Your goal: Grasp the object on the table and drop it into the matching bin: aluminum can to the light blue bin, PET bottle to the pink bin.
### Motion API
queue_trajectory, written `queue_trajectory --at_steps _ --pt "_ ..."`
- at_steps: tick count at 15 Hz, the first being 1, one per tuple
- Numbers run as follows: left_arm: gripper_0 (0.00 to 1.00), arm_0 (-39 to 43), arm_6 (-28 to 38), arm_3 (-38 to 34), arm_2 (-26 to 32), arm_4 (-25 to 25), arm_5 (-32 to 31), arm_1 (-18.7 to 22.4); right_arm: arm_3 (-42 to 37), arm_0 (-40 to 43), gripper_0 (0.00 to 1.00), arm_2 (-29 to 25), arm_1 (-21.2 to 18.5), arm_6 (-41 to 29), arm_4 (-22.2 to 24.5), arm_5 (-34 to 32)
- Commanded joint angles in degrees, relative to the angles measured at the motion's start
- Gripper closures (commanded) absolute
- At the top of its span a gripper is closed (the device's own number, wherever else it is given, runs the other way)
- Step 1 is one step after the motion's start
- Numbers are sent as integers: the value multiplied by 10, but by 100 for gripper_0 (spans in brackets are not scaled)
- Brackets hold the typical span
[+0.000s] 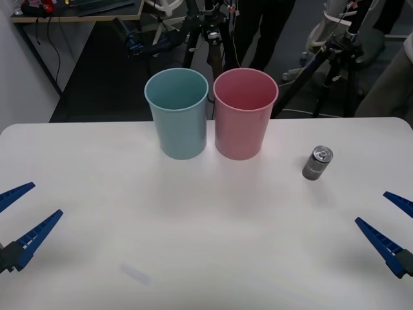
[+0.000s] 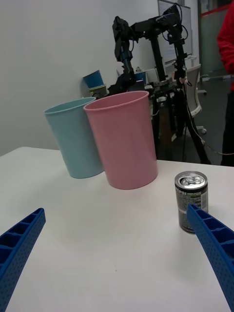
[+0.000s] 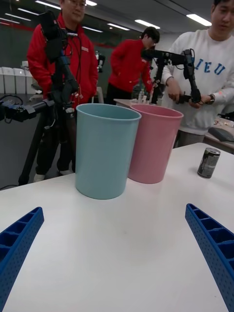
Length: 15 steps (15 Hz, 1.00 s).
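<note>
Risks. The can (image 1: 317,163) is small and stands upright on the worktop (image 1: 193,258); a jaw tip that meets its side off-centre would likely tip it or send it rolling toward the 3 o'clock edge. The blue bin (image 1: 177,113) and the pink bin (image 1: 245,113) stand just beside each other, perhaps touching, at 12 o'clock; a release not centred over the blue rim could drop the can into the pink bin or bounce it off a rim. The blue bin is the farther of the two from the can, so the carry probably has to pass the pink bin.

Position. The can stands at about 2 o'clock, well apart from the bins. The right gripper (image 1: 387,223), at 4 o'clock, has its jaws spread wide and holds nothing; in the right wrist view the can (image 2: 191,201) lies ahead of the jaws, close to one finger rather than midway. The left gripper (image 1: 22,216) waits at 8 o'clock, jaws equally wide and empty.
</note>
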Motion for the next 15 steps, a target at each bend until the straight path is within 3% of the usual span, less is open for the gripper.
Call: queue_trajectory --at_steps 1,5,8,12,15 --pt "0 0 0 0 0 0 0 0 -7 3 0 11 0 5 14 37" --pt "0 0 0 0 0 0 0 0 -44 32 0 43 -1 27 15 128" --pt "0 0 0 0 0 0 0 0 -46 35 0 70 0 103 12 199" --pt "0 0 0 0 0 0 0 0 -28 34 0 115 0 176 -26 271" --pt "0 0 0 0 0 0 0 0 11 9 0 135 5 221 -58 285"
